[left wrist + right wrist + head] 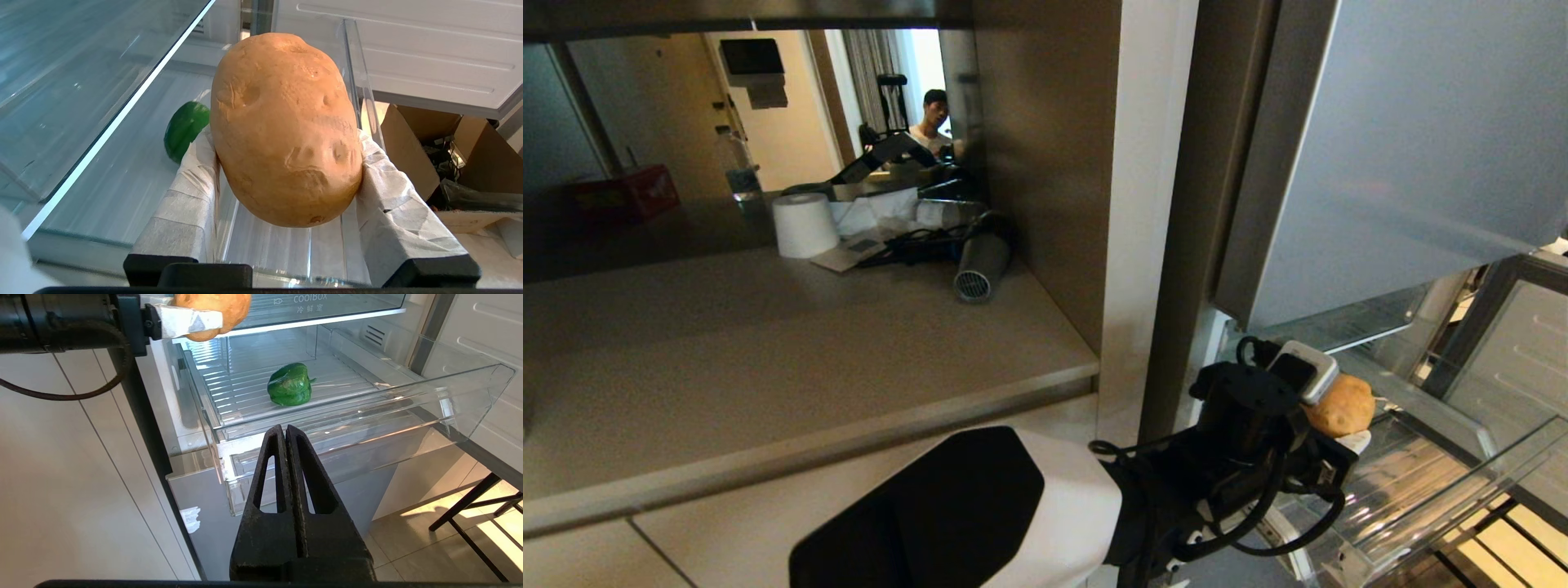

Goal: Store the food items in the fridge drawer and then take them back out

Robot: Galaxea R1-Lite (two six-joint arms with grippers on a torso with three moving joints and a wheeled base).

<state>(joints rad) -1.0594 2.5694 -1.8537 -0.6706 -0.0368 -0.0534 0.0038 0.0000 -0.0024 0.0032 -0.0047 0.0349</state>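
Fridge drawer [408, 404] is standing pulled out, pepper [290, 384] lying on its ribbed floor; our left tool [286, 163] is clamping the potato [286, 126] above it; right tool [286, 437] is resting closed; whether storing or retrieving, we are unsure.

Green pepper [184, 130] half hidden behind left gripper's finger [192, 179].

Tan potato [286, 130], green pepper [290, 384]
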